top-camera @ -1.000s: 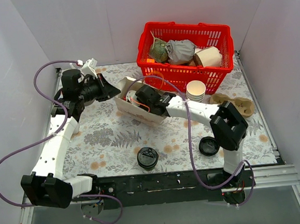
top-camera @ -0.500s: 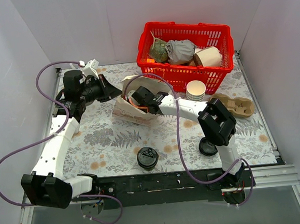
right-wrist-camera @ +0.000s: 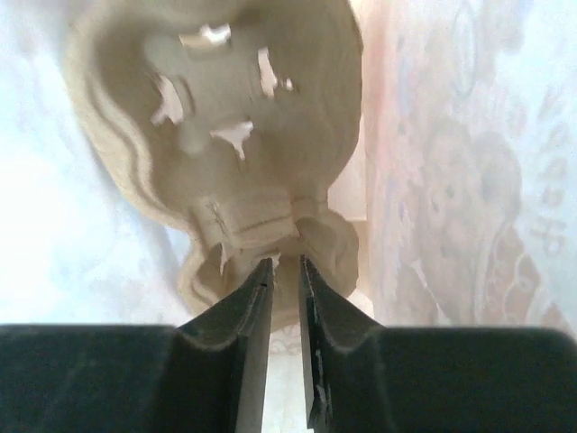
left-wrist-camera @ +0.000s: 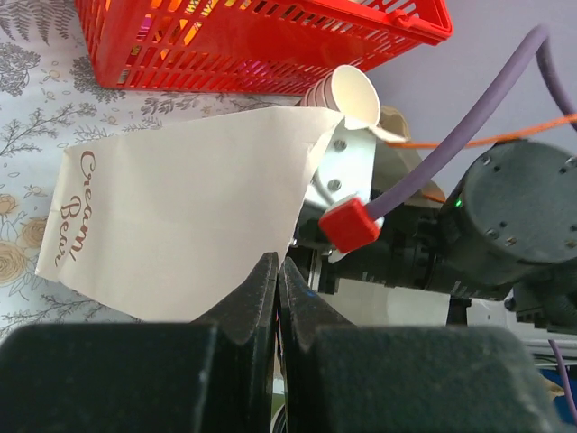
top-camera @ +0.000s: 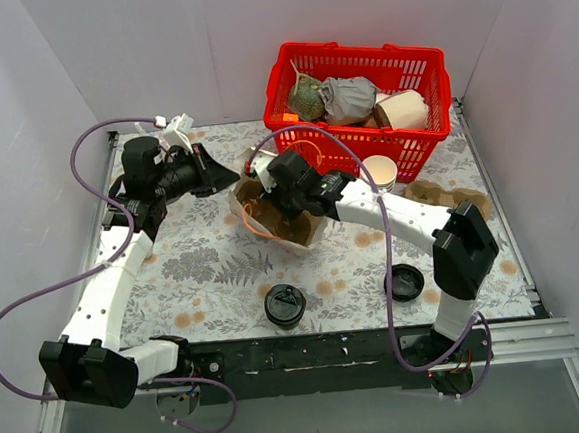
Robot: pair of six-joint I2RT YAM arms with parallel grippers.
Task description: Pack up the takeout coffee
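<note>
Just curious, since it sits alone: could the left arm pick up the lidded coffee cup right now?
Probably not right away: its fingers are pinched shut on the paper bag. The cup stands in the open, so nothing else blocks it.

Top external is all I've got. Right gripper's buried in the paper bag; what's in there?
Observer: A pulp cup carrier lies inside the paper bag. The right gripper sits at its edge, jaws slightly apart.
Operator: Left gripper on the bag?
Observer: Yes, the left gripper is shut on the bag's edge.
Operator: Any print?
Observer: Brown script on the side, starting "Cream".
</note>
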